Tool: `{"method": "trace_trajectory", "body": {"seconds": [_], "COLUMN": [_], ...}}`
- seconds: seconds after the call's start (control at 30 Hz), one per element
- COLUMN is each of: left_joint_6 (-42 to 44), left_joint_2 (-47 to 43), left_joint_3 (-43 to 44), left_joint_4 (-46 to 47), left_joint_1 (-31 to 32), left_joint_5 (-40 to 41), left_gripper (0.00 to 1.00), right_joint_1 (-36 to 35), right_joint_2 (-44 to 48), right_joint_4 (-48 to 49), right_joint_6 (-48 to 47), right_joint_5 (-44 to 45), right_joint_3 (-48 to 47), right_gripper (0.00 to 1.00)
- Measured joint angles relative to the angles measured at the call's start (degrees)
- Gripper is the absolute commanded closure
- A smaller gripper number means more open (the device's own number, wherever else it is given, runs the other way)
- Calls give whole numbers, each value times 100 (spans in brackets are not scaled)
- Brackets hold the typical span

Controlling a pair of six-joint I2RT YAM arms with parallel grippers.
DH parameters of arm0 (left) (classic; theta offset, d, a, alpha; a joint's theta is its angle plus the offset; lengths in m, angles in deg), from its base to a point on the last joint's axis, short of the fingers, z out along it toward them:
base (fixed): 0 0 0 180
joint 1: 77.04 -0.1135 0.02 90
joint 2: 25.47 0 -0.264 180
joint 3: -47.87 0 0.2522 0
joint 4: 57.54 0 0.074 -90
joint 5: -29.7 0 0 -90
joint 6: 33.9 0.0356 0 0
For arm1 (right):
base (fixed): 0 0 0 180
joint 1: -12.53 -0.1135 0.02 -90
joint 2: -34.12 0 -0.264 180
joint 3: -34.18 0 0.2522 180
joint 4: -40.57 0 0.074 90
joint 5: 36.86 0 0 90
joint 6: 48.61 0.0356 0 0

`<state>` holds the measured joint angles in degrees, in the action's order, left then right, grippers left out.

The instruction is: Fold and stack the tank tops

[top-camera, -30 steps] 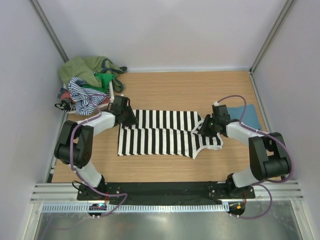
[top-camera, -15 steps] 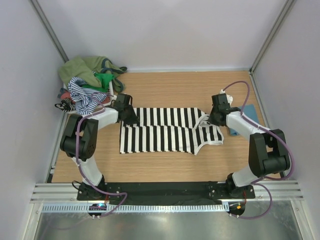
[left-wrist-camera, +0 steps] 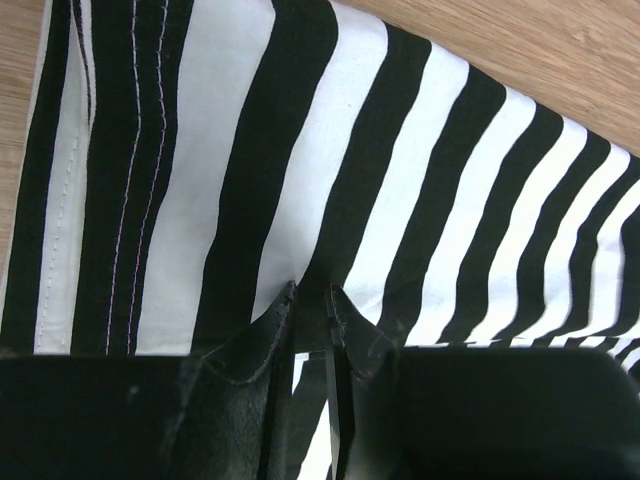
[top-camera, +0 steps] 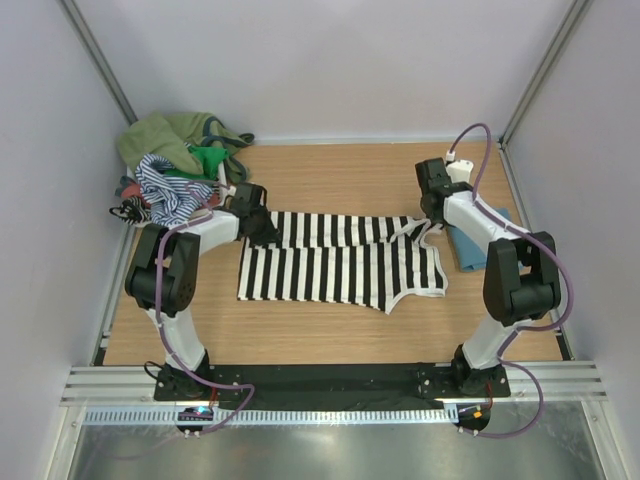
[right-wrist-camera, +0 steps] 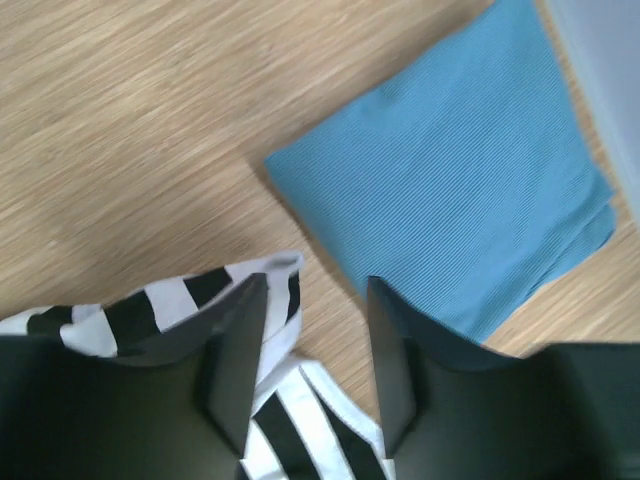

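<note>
The black-and-white striped tank top [top-camera: 340,272] lies spread across the middle of the table, its far edge folded into a narrow band. My left gripper [top-camera: 262,228] sits at the top's far left corner. In the left wrist view its jaws [left-wrist-camera: 312,295] are shut on a pinch of the striped cloth [left-wrist-camera: 400,180]. My right gripper [top-camera: 430,215] hovers over the straps at the right end and stands open [right-wrist-camera: 315,285], with a striped strap [right-wrist-camera: 150,305] lying under its left finger. The folded teal-blue tank top [top-camera: 468,245] [right-wrist-camera: 470,190] lies just right of it.
A heap of olive, green and thin-striped tops [top-camera: 175,165] fills the far left corner. White walls with metal posts close in the table on three sides. Bare wood [top-camera: 340,175] shows behind the striped top.
The right gripper moved toward the far side, drawing the striped top's far edge with it. The right gripper pinched the strap end, carried it farther back and right, then opened.
</note>
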<state>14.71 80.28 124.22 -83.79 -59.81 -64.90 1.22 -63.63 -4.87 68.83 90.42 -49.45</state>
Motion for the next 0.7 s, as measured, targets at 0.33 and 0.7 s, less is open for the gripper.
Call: {"method": "trace_trajectory", "body": {"seconds": [0.33,0.7], "left_joint_6": [37,66], "left_joint_2": [7,0], "left_joint_3": [13,13], "left_joint_4": [-15,-17], "left_joint_1": [0,2], "left_joint_5": [4,0], "left_gripper": [82,81], "right_joint_1": [7,234], "right_joint_2": [4,855], "right_joint_4": [262,997], "right_joint_6": [-37,245], "right_joint_5": [-433,-2647], "right_joint_3": [24,1316], "right_gripper": [48,30]}}
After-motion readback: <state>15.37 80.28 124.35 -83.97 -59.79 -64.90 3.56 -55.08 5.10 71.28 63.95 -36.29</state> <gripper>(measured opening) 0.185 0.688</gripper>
